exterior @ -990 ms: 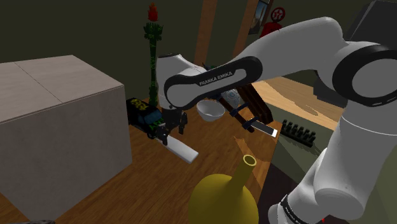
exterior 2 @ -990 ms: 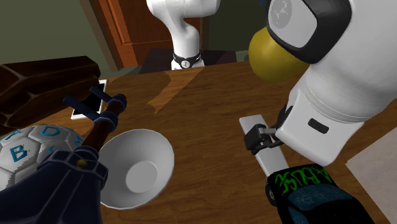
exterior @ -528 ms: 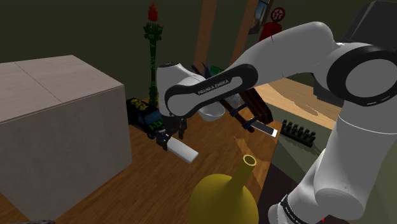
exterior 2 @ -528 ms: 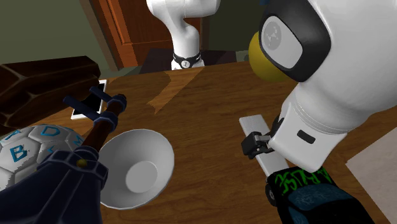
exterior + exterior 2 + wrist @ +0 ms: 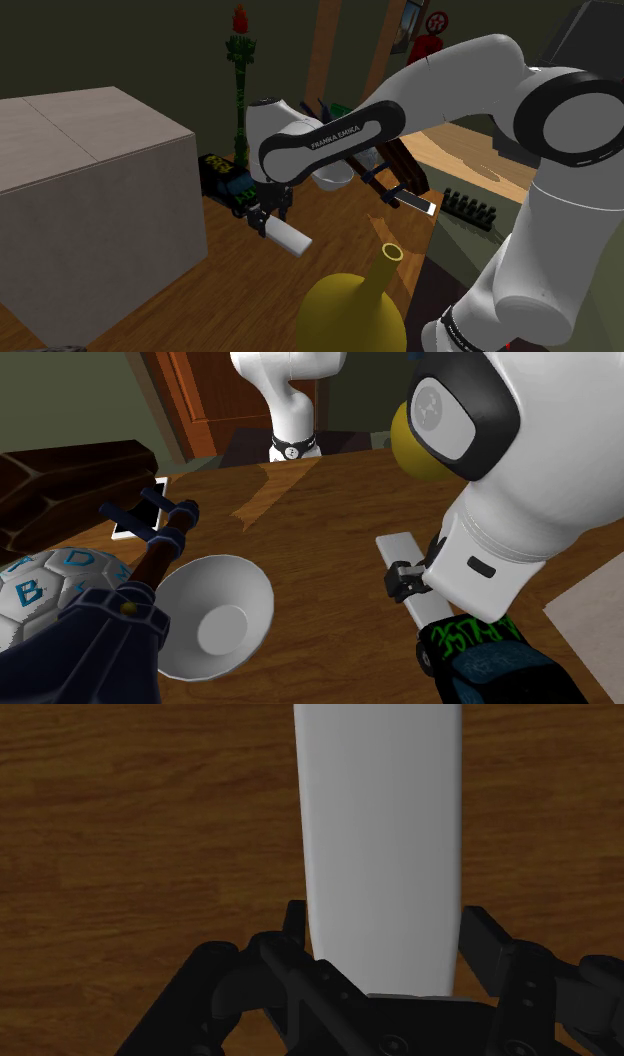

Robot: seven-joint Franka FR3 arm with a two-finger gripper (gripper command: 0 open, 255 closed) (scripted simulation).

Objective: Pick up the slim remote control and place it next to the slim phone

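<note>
The slim remote (image 5: 290,238) is a plain pale grey bar lying flat on the wooden table (image 5: 240,290). My black gripper (image 5: 268,215) stands over its end nearest the dark toy car. In the wrist view the gripper (image 5: 385,932) has a finger pressed against each long side of the remote (image 5: 385,824), so it is shut on it. The second exterior view shows the gripper (image 5: 407,578) under the white wrist, with the remote (image 5: 397,544) sticking out toward the yellow vase. The slim phone (image 5: 413,203), dark with a white rim, lies near the table's far edge (image 5: 140,512).
A yellow vase (image 5: 352,310) stands at the near end of the table. A white bowl (image 5: 215,617) sits between remote and phone, with a lettered ball beyond the bowl. A black-and-green toy car (image 5: 225,182) lies beside the gripper. A big grey box (image 5: 80,200) borders the table.
The arm came down over the remote during the first half second. Since then the fingers have closed in against the remote's sides. The remote itself has not moved.
</note>
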